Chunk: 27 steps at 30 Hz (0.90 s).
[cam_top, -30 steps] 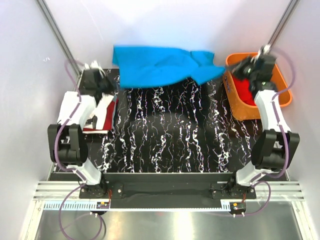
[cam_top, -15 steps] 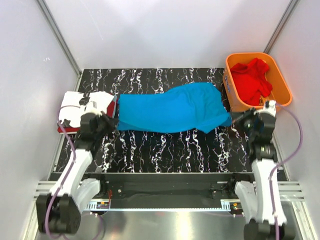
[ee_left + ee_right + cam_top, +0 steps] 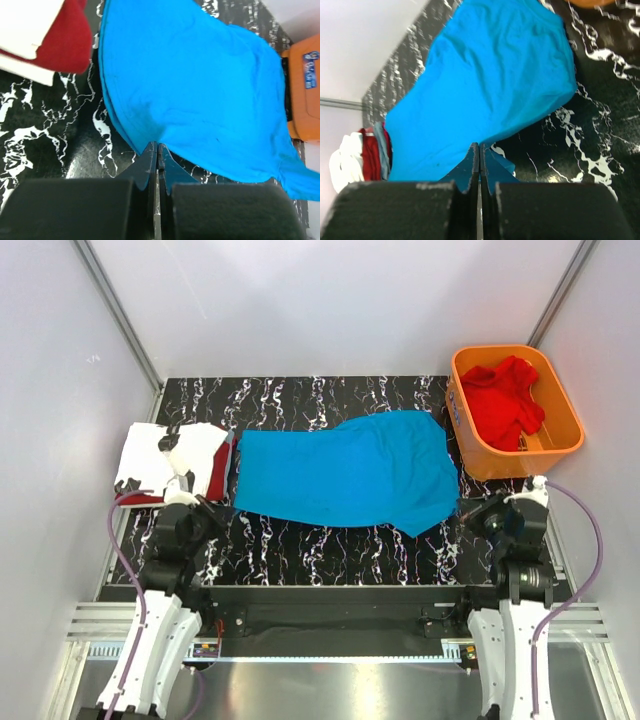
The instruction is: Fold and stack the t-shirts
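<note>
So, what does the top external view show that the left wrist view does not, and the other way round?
Only the top external view shows the bright red cloth t-shirt lying inside the orange plastic basket. Only the left wrist view shows clearly how the left tool is shut on the near edge of the plain bright blue cloth t-shirt. Both show that blue t-shirt spread out, the dark red cloth t-shirt and the white cloth t-shirt with black marks beside it, the basket's side and the black marbled table.
</note>
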Motion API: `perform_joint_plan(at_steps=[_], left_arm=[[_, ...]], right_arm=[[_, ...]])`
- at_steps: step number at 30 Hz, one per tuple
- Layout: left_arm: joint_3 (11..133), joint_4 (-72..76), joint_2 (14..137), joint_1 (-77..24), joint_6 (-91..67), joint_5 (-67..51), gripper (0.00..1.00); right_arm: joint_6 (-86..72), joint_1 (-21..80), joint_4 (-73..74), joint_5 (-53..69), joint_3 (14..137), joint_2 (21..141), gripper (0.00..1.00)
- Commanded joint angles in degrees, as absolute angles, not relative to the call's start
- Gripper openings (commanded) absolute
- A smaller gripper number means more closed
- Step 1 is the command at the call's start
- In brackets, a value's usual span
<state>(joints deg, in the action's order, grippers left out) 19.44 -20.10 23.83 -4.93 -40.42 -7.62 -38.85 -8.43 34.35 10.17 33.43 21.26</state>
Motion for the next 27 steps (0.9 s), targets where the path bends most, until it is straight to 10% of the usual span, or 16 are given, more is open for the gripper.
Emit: perform_joint_plan(at_steps=[1, 27], left_arm=[[21.79, -18.81, 27.23, -5.01, -41.22, -5.54, 0.00], [36.73, -10.11, 58.78, -4.22, -38.58, 3.34, 0.00]], right_arm=[[-38.50, -8.53, 31.65, 11.77, 35.94, 27.06, 0.00], [-34.10, -8.44, 16.44, 10.72, 56.85, 69.42, 0.00]])
